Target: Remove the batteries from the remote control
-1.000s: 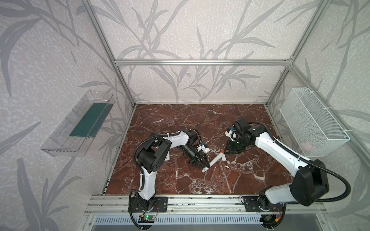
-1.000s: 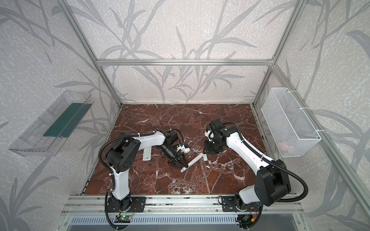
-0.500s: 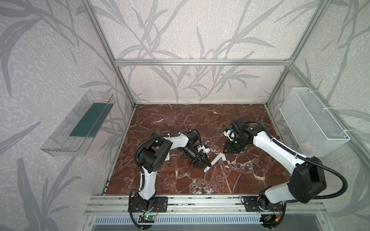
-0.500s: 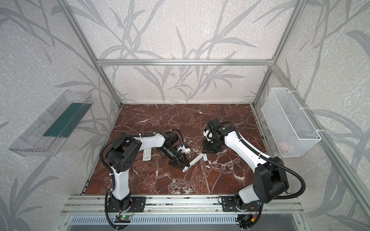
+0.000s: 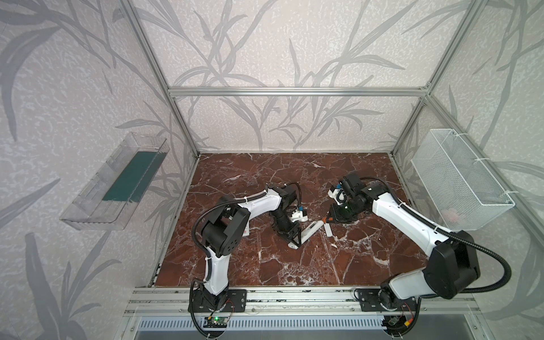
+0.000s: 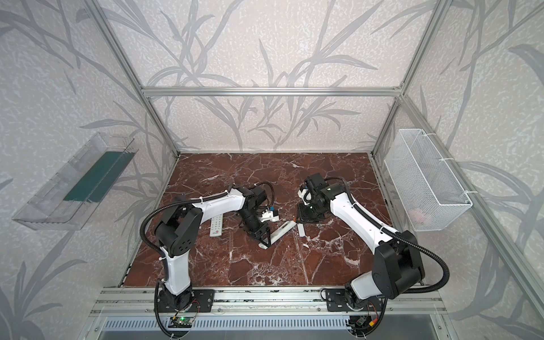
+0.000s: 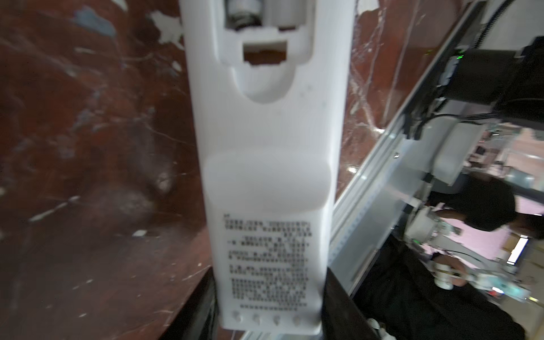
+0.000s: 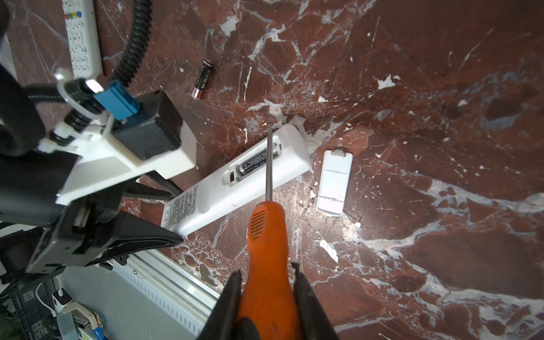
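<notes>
screwdriver (image 8: 265, 235) over batt (image 8: 250, 164), cover (image 8: 335, 182) (beside remote (image 8: 212, 197))

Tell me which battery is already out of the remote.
The loose battery lying on the table; the other battery sits inside the held remote's open compartment.

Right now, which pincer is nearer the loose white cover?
Right. The right pincer, gripping the screwdriver, hovers close by the cover; the left pincer clamps the remote at its far end.

Right arm (image 5: 394, 212) shifts slightly: elbow (image 5: 453, 262) swings toward centre, then rearward; wrist edges toward back wall (image 5: 294, 123); right gripper (image 5: 331, 217) creeps toward remote (image 5: 309, 231).
</notes>
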`<action>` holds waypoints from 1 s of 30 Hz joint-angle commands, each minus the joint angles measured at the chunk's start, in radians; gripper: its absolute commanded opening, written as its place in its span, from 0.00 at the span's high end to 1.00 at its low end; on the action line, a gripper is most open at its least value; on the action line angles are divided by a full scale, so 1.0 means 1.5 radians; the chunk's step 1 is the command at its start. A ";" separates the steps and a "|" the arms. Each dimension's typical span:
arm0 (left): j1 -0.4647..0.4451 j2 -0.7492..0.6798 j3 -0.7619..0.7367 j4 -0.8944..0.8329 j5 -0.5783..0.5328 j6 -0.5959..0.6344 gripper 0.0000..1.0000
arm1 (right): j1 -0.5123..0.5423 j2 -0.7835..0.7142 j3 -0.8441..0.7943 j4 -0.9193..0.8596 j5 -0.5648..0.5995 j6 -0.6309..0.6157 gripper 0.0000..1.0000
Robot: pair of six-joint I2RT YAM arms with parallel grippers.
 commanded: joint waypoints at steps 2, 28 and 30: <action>-0.035 -0.029 -0.016 -0.015 -0.281 0.027 1.00 | 0.003 -0.042 0.016 -0.002 -0.007 0.009 1.00; -0.107 -0.042 -0.060 0.062 -0.540 0.044 1.00 | 0.002 -0.097 -0.104 0.067 -0.114 0.068 1.00; -0.108 -0.044 -0.060 0.063 -0.541 0.044 1.00 | 0.003 -0.090 -0.110 0.072 -0.110 0.071 1.00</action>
